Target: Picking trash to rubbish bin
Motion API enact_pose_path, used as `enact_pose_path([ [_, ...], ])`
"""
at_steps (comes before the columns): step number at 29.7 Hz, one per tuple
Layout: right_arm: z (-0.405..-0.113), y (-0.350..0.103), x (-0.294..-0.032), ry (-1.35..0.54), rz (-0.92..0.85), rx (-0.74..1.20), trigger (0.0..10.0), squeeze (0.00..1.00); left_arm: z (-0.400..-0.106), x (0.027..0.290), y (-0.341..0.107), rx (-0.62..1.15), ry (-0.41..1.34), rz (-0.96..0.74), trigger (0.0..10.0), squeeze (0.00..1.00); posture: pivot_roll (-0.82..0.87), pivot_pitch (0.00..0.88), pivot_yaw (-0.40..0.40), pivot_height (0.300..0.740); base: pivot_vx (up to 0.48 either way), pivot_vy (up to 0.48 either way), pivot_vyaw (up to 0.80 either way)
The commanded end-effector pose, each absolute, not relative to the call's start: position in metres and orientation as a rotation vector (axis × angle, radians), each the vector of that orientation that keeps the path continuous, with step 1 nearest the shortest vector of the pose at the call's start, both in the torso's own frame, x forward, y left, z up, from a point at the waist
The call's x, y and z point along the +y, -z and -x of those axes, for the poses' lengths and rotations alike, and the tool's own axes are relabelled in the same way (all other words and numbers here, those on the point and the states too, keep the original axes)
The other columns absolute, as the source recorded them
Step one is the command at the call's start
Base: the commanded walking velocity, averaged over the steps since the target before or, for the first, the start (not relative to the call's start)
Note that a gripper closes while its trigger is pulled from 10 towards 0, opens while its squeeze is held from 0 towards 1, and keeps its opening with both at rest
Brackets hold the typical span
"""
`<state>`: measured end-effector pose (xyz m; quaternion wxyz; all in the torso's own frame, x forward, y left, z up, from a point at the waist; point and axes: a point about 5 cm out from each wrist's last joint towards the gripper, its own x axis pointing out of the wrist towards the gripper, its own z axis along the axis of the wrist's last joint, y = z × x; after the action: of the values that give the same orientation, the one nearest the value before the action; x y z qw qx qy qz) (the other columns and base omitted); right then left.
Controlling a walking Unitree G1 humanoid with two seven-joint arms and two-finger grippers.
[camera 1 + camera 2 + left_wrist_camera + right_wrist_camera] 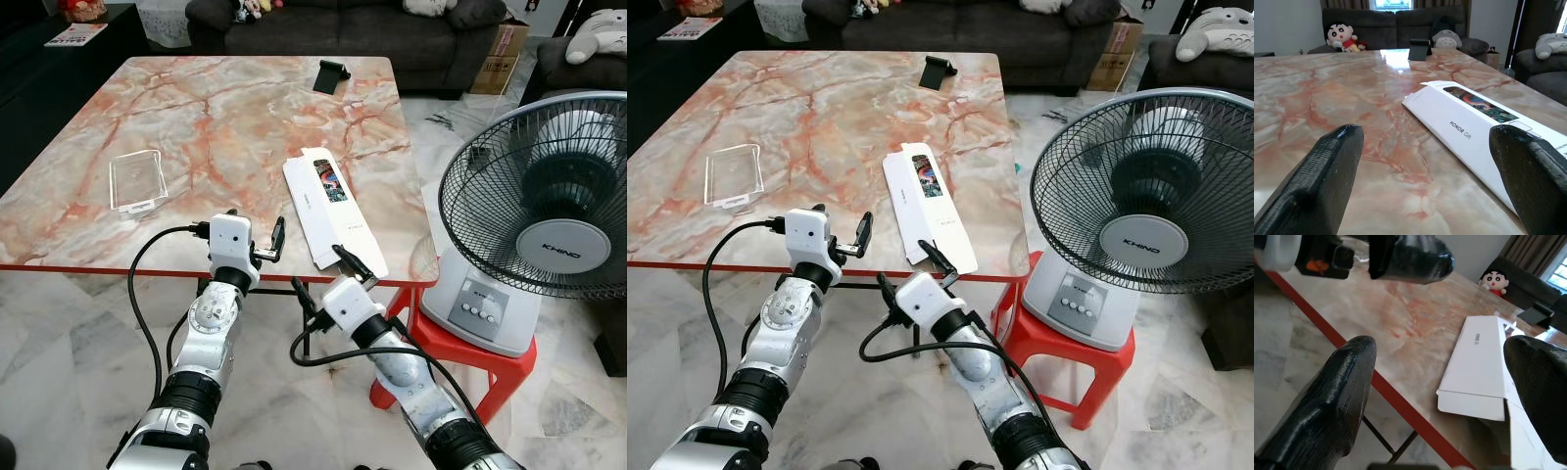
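A long white "HONOR Gift" box (333,211) lies flat on the marble table (196,108), its near end at the front edge. A clear plastic tray (135,179) rests on the table's left part. My left gripper (257,231) is open at the front edge, just left of the box, with nothing between its fingers (1327,166). The box (1474,122) lies ahead of it on one side. My right gripper (326,278) hangs open just above the table edge at the box's near end (1474,377). It holds nothing.
A black phone stand (331,74) stands at the table's far edge. A white KHIND fan (549,215) sits on a red stool (460,362) close on the right. A dark sofa (343,29) with plush toys and a cardboard box (507,44) lie beyond. Marble floor surrounds the table.
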<state>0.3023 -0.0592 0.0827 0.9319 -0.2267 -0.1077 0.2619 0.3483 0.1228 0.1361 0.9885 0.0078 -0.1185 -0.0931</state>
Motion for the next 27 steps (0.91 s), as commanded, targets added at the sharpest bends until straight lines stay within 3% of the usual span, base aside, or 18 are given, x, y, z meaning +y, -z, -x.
enact_pose_path([
  [1, -0.304, -0.081, -0.059, -0.532, 0.502, -0.207, 10.0, 0.0, -0.347, 0.124, -0.134, -0.222, 0.192, -0.016, 10.0, 0.0, 0.1, 0.138, 0.035, 0.74, 0.0, 0.0, 0.0],
  [14, -0.314, -0.074, -0.068, -0.426, 0.604, -0.175, 10.0, 0.0, -0.349, 0.122, -0.134, -0.21, 0.21, -0.024, 10.0, 0.0, 0.1, 0.131, 0.045, 0.74, 0.0, 0.0, 0.0],
  [27, -0.325, -0.077, -0.093, -0.249, 0.639, -0.166, 10.0, 0.0, -0.35, 0.12, -0.136, -0.204, 0.226, -0.03, 10.0, 0.0, 0.1, 0.125, 0.053, 0.74, 0.0, 0.0, 0.0],
])
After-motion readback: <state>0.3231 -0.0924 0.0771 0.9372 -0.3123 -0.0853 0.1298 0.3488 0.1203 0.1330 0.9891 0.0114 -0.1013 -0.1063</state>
